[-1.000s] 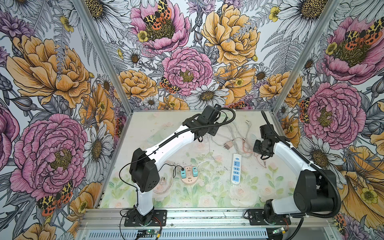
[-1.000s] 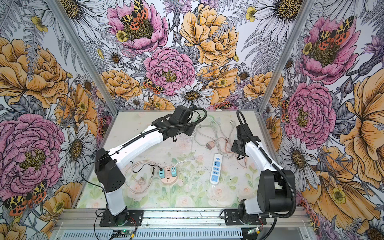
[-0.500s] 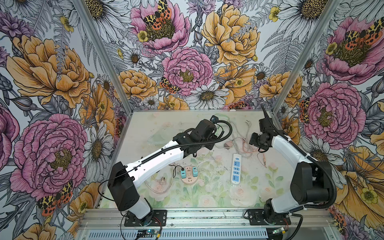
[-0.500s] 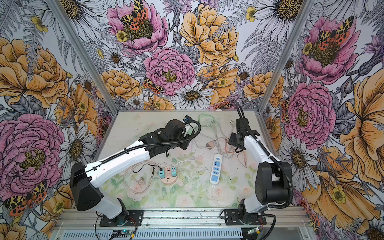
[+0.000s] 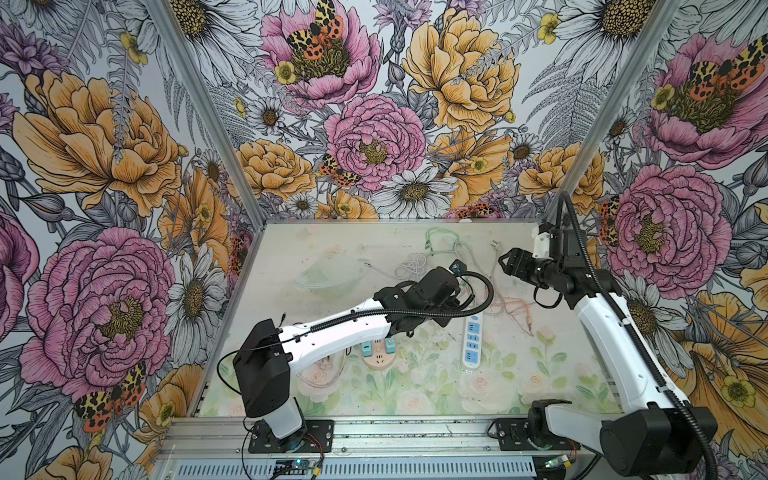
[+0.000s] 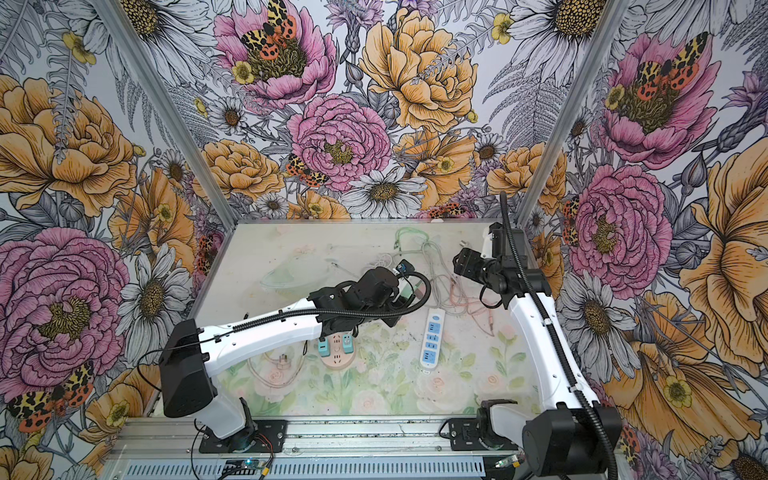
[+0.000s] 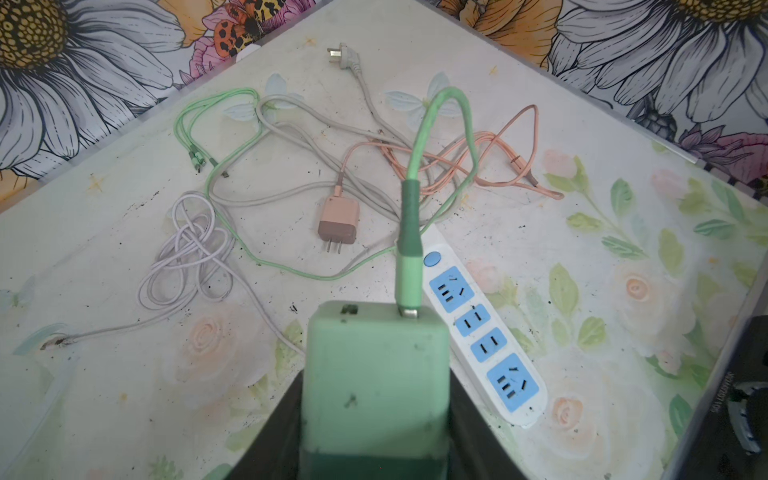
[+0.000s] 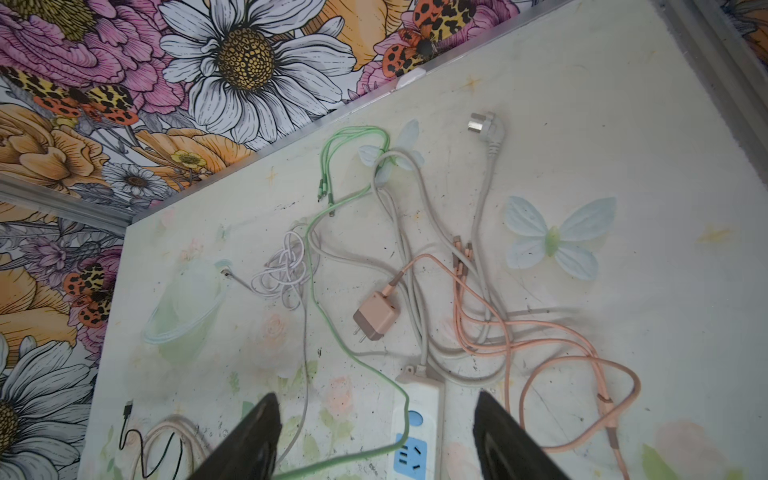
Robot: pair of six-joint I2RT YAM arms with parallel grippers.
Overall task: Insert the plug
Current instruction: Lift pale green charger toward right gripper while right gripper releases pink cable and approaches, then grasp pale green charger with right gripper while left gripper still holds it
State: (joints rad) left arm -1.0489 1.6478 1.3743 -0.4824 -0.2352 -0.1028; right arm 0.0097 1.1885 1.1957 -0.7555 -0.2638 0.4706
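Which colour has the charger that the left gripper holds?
Light green; the charger shows best in the left wrist view.

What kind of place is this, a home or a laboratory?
Probably a laboratory robot cell: two robot arms bolted to an aluminium rail, flower-printed panels enclosing the table, and a power strip laid out with loose cables.

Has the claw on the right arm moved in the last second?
Yes. In both top views the right gripper has shifted toward the back wall, farther from the white power strip, which stayed put.
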